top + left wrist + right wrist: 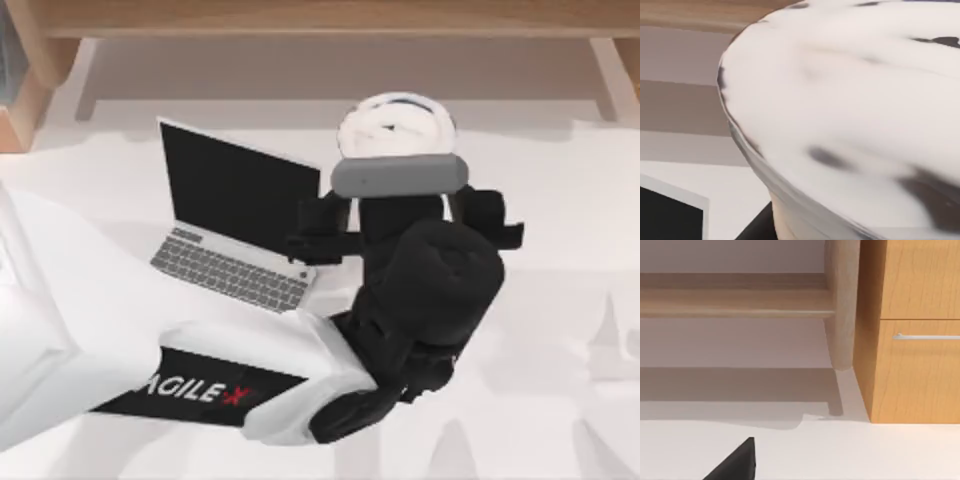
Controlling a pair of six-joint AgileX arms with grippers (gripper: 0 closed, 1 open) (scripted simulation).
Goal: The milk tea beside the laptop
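The milk tea (395,128) is a round cup with a creamy-white lid, just right of the laptop's screen. It looks large in the top view, as if raised off the table. My left gripper (398,192) reaches it from the near side and is shut on the cup below the lid. The lid (850,100) is very close in the left wrist view. The open silver laptop (235,215) stands to the left, with a corner of its black screen (665,215) in the left wrist view. A black part of my right gripper (735,464) shows in the right wrist view.
A wooden rail (330,18) runs along the back of the white table (560,330). A wooden leg (840,305) and a cabinet with a metal handle (925,336) stand behind the table's edge.
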